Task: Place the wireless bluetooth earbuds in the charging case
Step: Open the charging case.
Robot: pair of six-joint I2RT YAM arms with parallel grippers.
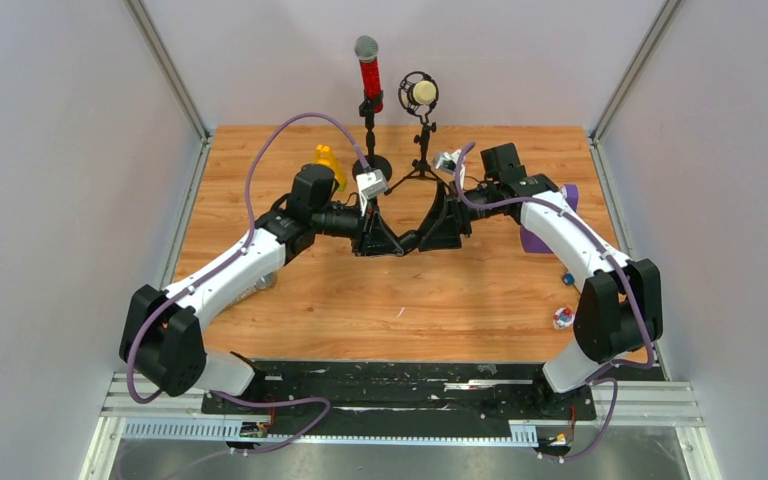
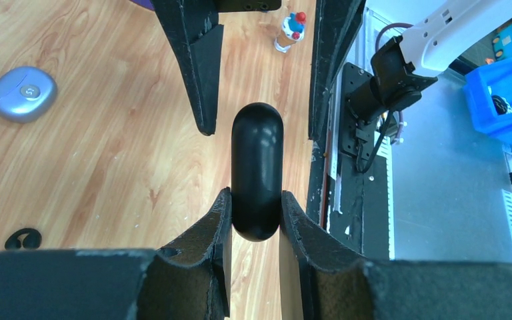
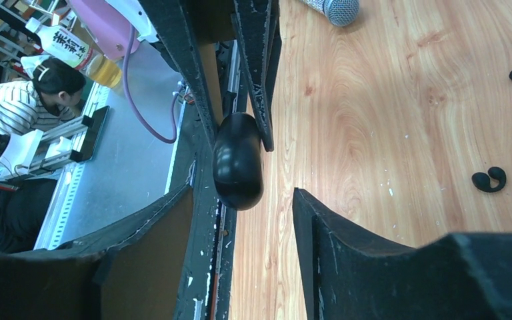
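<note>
L fingers (image 2: 207, 233) clenched on black charging case (image 2: 257, 177) — held clear above desk (image 2: 107, 167), no open lid visible. R fingers (image 3: 347, 247) released, straddling the case's free end w/o contact. Both black earbuds (image 3: 490, 179) lie on desk, not inserted. Risk: one narrow grip on a glossy shell — case may pivot or slip if R side closes off-axis. Only L wrist view shows grey case (image 2: 23, 93); only R wrist view shows both buds.
</note>
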